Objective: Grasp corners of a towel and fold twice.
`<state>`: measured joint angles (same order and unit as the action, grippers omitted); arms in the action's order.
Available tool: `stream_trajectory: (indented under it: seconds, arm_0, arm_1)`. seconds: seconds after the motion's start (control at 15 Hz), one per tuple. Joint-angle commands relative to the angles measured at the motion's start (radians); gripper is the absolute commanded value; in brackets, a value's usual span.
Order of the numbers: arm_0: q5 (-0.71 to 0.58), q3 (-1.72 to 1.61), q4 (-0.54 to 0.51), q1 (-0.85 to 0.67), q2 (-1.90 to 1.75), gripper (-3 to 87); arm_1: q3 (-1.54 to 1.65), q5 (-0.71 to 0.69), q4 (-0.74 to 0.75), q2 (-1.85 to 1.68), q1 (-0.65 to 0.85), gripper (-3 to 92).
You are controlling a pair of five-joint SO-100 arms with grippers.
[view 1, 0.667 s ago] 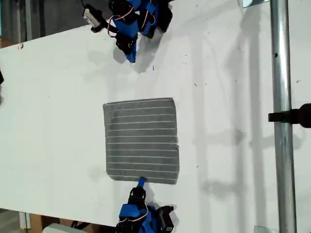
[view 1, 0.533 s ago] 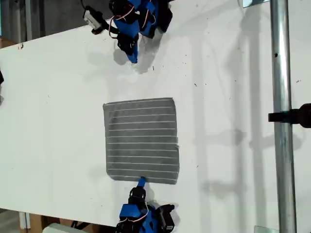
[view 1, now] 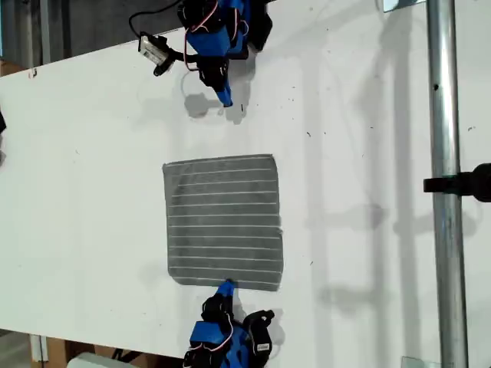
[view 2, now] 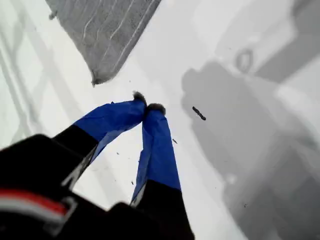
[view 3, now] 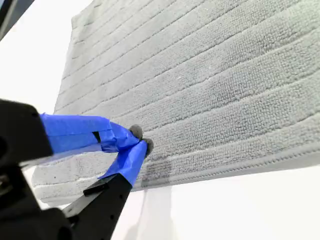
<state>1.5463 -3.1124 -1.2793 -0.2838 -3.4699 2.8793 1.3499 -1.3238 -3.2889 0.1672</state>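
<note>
The towel (view 1: 223, 223) lies flat and unfolded near the middle of the white table (view 1: 92, 153); it is grey, soft, looped fabric, roughly square, with thin parallel white stripes and a hemmed border; its corners (view 1: 272, 159) are slightly rounded. My second gripper (view 3: 141, 140) sits over the towel's hem at the edge nearest the exterior view's bottom; its blue-taped jaws are closed, the dark tips meeting with no cloth seen between them. My first gripper (view 2: 149, 107) stands over bare table, well apart from the towel, toward the exterior view's top edge; its jaws are pressed together on nothing; one towel corner (view 2: 96, 80) lies near its tips. Bare table surrounds the towel on all four sides; a metal pole (view 1: 446, 184) crosses at the exterior view's right.
</note>
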Motion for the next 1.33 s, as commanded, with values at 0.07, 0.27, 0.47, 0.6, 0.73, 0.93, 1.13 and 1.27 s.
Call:
stream_trajectory:
  seconds: [0.07,0.27,0.47,0.6,0.73,0.93,1.13,1.27]
  arm_0:
    - [0.014,0.006,0.02,0.005,-0.005,-2.9]
    - [0.017,0.006,0.023,0.003,-0.005,-2.9]
    - [0.015,0.006,0.023,0.003,-0.005,-2.9]
    - [0.015,0.006,0.023,0.003,-0.005,-2.9]
    - [0.015,0.006,0.021,0.003,-0.005,-2.9]
    - [0.017,0.006,0.023,0.0,-0.005,-2.9]
    - [0.014,0.006,0.021,0.002,-0.005,-2.9]
    - [0.014,0.006,0.021,0.002,-0.005,-2.9]
  arm_1:
    - [-0.195,-0.029,0.08,0.092,-0.054,-0.2]
    - [-0.623,-0.172,0.14,0.646,-0.129,-0.2]
    - [-1.095,-0.336,0.052,1.123,-0.224,-0.2]
    - [-1.408,-0.449,-0.11,1.414,-0.275,-0.2]
    - [-1.568,-0.523,-0.198,1.575,-0.305,-0.2]
    - [-1.597,-0.537,-0.241,1.64,-0.311,18.1]
    - [-1.6,-0.589,-0.222,1.649,-0.272,39.9]
    - [-1.554,-0.595,-0.207,1.718,-0.252,42.1]
